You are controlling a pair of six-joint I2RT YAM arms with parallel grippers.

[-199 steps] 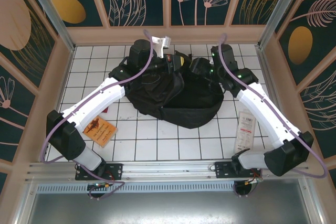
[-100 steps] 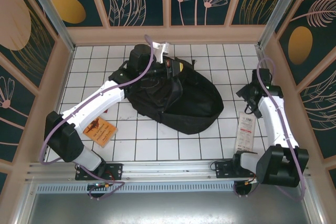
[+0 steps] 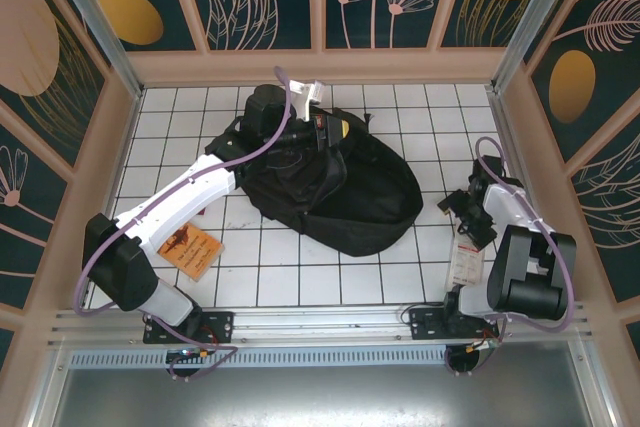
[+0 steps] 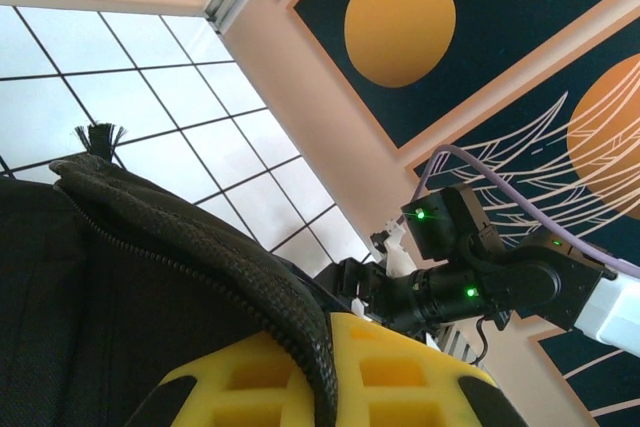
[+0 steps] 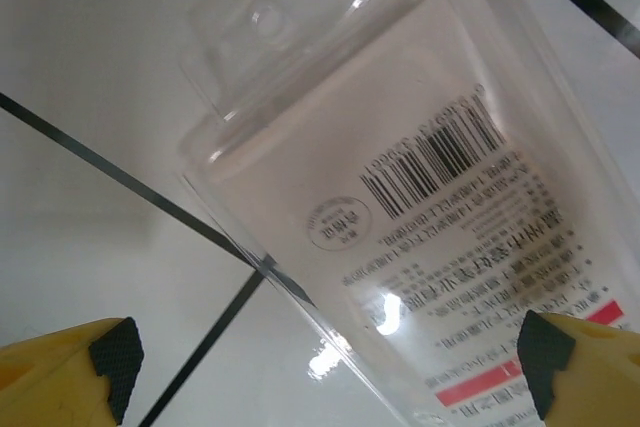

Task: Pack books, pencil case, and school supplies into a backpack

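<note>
The black backpack (image 3: pixel 345 192) lies in the middle of the tiled table. My left gripper (image 3: pixel 322 133) is at its far top edge, shut on the zip rim (image 4: pixel 200 247), which runs between the yellow fingers (image 4: pixel 420 377). My right gripper (image 3: pixel 467 217) hovers low at the right side, open, directly above a clear blister pack with a printed white card (image 5: pixel 420 197), one of the school supplies (image 3: pixel 463 262). Its yellow fingertips (image 5: pixel 70 372) stand wide apart on both sides of the pack, touching nothing. An orange booklet (image 3: pixel 190 245) lies at the near left. The pencil case is hidden.
A small red piece (image 3: pixel 200 211) lies beside the left arm's forearm. Wooden walls (image 3: pixel 110 147) fence the table on three sides, and the right arm (image 3: pixel 520 247) is folded close to the right wall. White tiles lie bare in front of the backpack.
The right arm has drawn back from the backpack to the table's right side, and its gripper has opened over the clear pack. The left gripper has kept its hold on the backpack.
</note>
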